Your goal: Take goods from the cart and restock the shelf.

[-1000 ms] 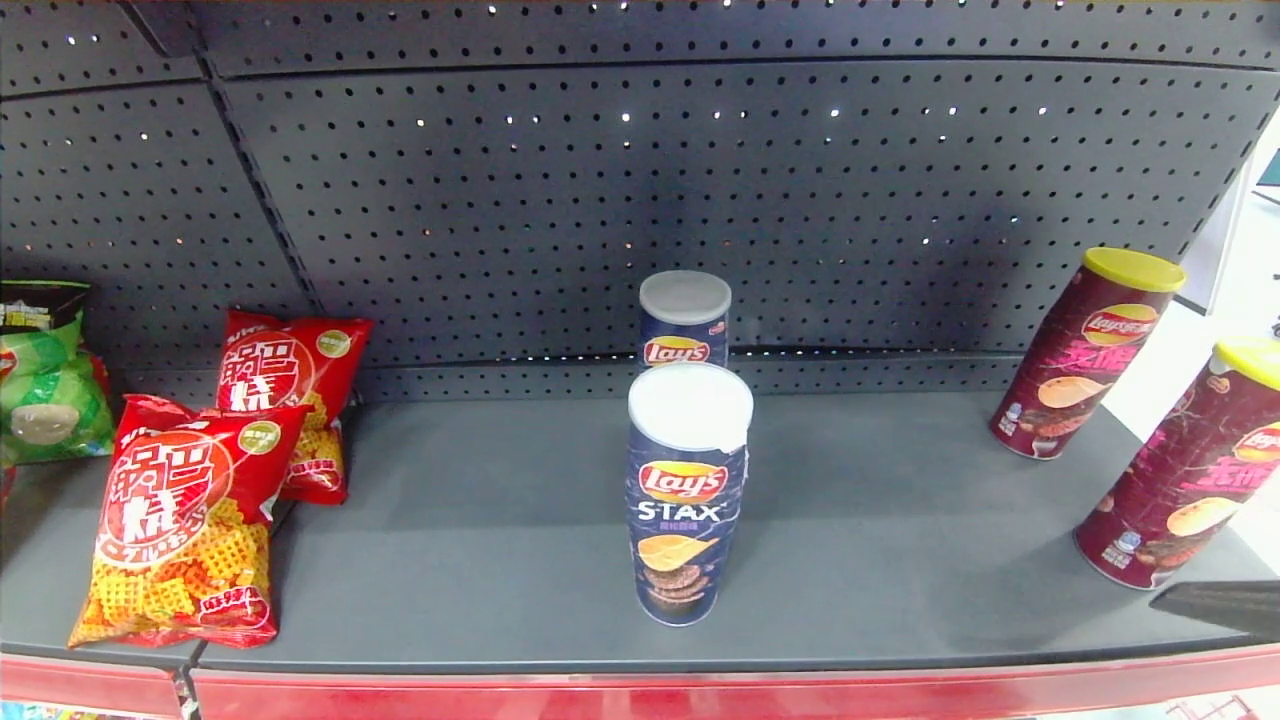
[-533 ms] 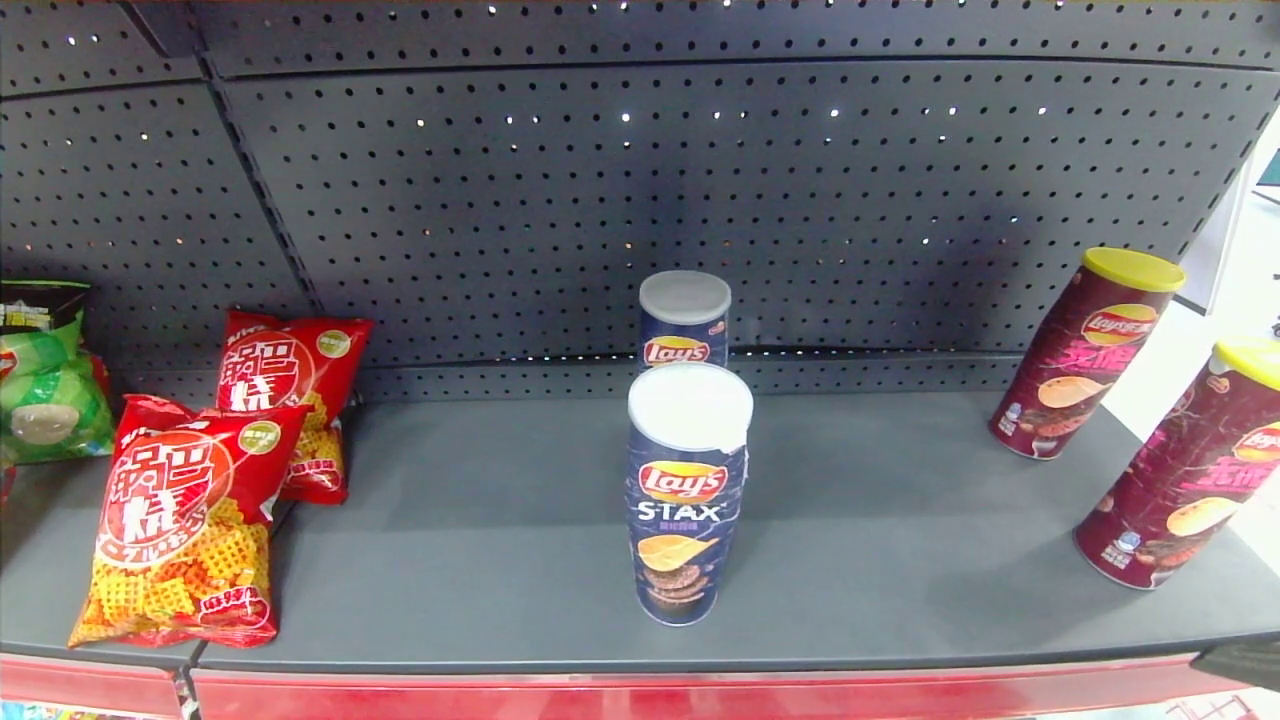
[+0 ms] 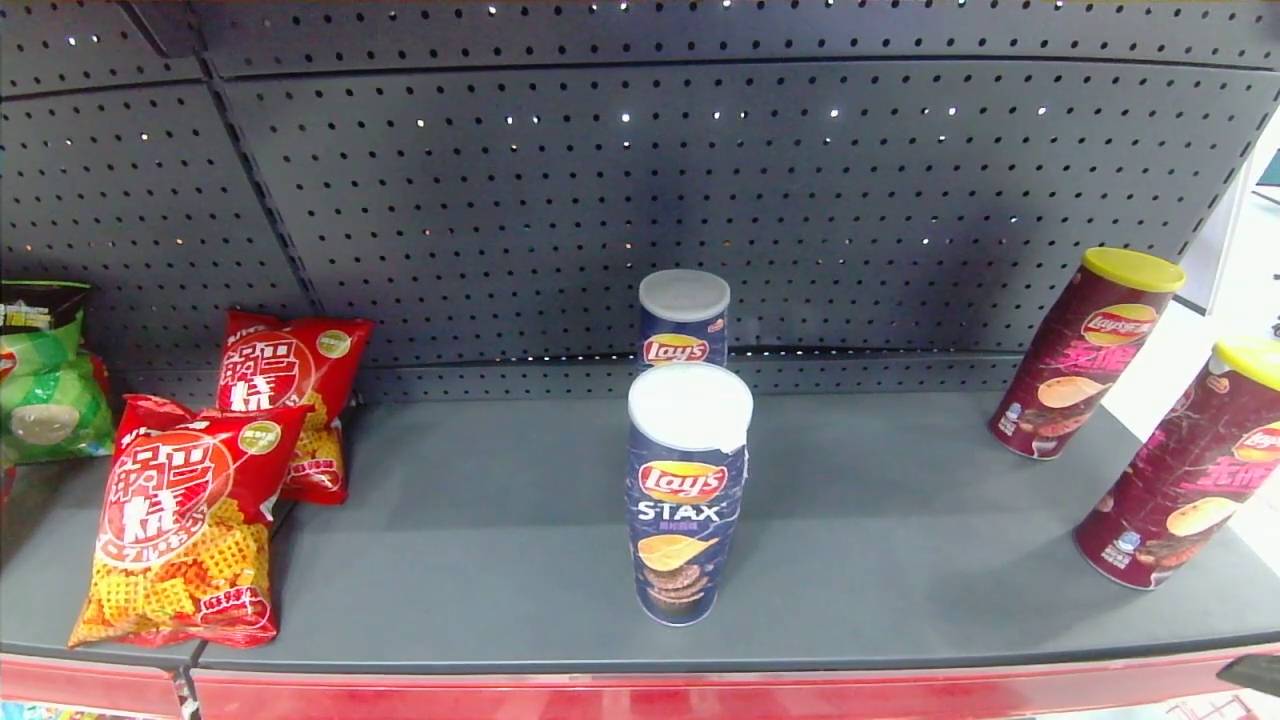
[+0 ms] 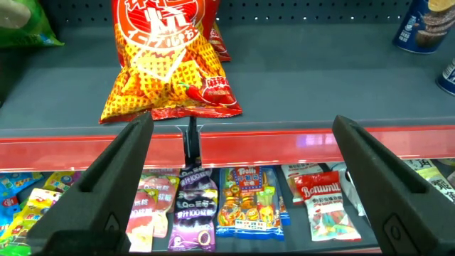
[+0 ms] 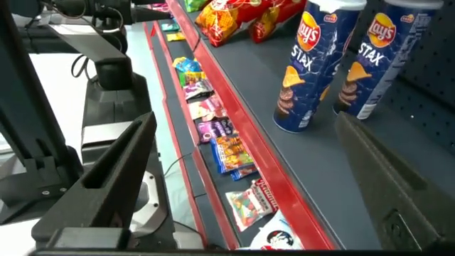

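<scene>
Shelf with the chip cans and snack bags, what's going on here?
A two-armed robot is restocking this shelf. Two blue chip cans stand upright mid-shelf, one behind the other, with two maroon cans at the right and two red snack bags at the left. Both grippers are open and empty: the left gripper is in front of the shelf's red edge below the bags, the right gripper near the blue cans.

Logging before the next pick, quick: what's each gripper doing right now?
Left gripper: open, holding nothing.
Right gripper: open, holding nothing.
</scene>
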Controlling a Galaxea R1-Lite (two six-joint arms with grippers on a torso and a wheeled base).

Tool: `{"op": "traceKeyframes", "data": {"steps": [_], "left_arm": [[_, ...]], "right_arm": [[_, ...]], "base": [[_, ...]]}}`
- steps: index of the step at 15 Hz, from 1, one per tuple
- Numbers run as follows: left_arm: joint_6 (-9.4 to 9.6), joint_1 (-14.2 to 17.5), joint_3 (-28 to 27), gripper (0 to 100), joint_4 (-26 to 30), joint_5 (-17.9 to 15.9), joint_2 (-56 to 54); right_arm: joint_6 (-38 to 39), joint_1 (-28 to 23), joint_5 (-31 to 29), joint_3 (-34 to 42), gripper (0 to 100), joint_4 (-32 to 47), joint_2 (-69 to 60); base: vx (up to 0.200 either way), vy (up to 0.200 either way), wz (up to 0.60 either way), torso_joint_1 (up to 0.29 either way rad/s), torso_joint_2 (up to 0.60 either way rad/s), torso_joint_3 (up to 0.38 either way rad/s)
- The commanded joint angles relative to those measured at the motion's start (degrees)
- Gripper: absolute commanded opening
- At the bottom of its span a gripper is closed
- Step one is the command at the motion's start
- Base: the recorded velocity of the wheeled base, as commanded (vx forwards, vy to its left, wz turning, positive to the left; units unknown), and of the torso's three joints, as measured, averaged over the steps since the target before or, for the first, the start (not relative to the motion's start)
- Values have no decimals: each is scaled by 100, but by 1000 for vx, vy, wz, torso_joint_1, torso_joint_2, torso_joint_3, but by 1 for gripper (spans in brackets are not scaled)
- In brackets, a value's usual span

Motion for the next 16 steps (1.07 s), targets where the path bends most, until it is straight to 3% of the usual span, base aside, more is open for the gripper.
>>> {"op": "traceKeyframes", "data": {"steps": [1,4,5,8,16], "left_arm": [[-6,-2,0,100,-1,0,6],[3,-2,0,100,-1,0,6],[-6,-2,0,100,-1,0,14],[3,-2,0,100,-1,0,6],[3,-2,0,100,-1,0,14]], "right_arm": [[-105,38,15,-83,100,-10,251],[-272,56,33,-645,100,-10,981],[-368,390,59,-1137,100,-10,1675],[-518,706,15,-1840,100,-151,2747],[-983,1128,33,-2517,100,-160,4408]], "base": [[0,0,0,0,0,0],[0,0,0,0,0,0],[0,0,0,0,0,0],[0,0,0,0,0,0],[0,0,0,0,0,0]]}}
